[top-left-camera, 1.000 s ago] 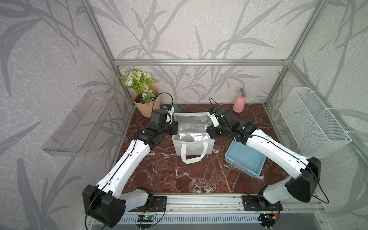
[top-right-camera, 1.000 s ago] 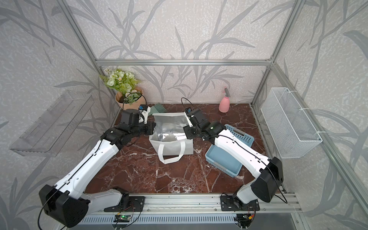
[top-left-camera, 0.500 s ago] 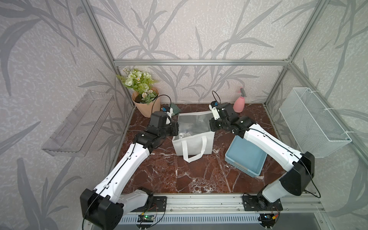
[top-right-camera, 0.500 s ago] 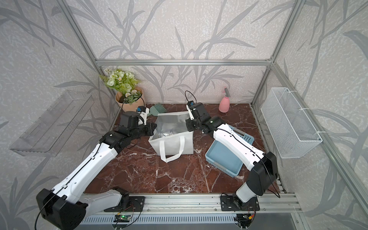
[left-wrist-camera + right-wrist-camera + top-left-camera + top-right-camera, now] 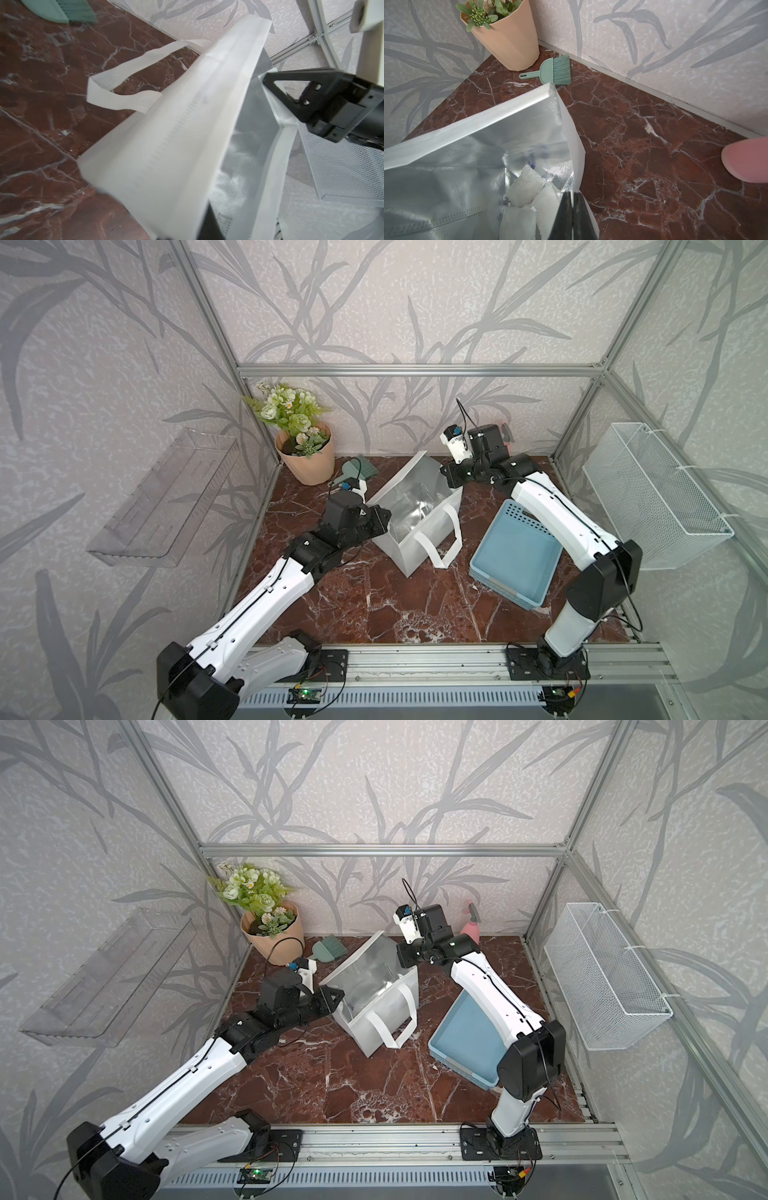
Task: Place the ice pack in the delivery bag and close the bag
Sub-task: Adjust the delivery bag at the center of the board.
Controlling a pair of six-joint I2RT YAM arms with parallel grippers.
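**Ice pack (image 5: 523,188) in delivery bag (image 5: 415,547); R gripper (image 5: 451,479) on the rim**

The delivery bag stands mid-table on the marble top (image 5: 374,605), turned at an angle btwn the two arms. Its mouth is open and the back wall is up. The R wrist view shows the ice pack lying inside on the foil bottom, as white crumpled pouches. The R gripper's fingers are together, pinching the bag's rim fabric at its far corner. The L gripper (image 5: 384,516) is right at the opposite rim. Can't tell if its jaws are apart or closed, since the L wrist view is blurred and the bag wall covers most of it. A loop handle (image 5: 446,539) hangs down the front wall. The blue tray (image 5: 515,560) lies near the bag on the R arm's side, not touching it. Along the back wall are a flower pot (image 5: 307,460), green brush (image 5: 556,70) and pink spray bottle (image 5: 471,928). A wire basket (image 5: 652,497) and clear shelf (image 5: 162,497) hang on the side walls.
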